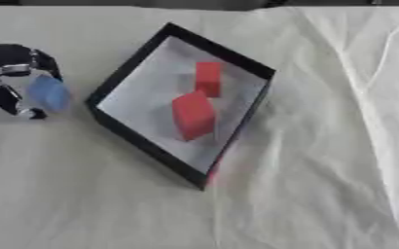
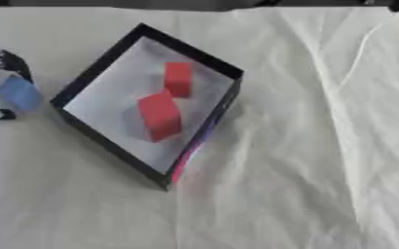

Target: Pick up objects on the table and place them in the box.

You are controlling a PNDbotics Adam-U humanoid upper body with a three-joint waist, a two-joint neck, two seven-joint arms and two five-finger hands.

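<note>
We see the black-walled box (image 1: 135,62) sitting askew on the white cloth (image 1: 322,170), wide bare cloth to its right and front. Two red blocks (image 1: 192,115) lie inside. Our left hand (image 1: 7,73), just left of the box, has its fingers curled around a blue block (image 1: 48,93).

Black-and-silver left hand (image 1: 11,78) cut off by the left edge in both views, more so in the right eye view; arm not visible. Soft-edged pale blue block (image 1: 49,93) sits between its curled fingers, shape blurred, far side hidden by fingers. Black-walled square box (image 1: 133,62) with pale floor: near wall hides the floor strip behind it. Taller red block (image 1: 192,115) overlaps the lower end of the smaller red block (image 1: 208,78); touching or apart, cannot tell. Cloth-covered bench (image 1: 322,170) runs out of all edges but the top.
</note>
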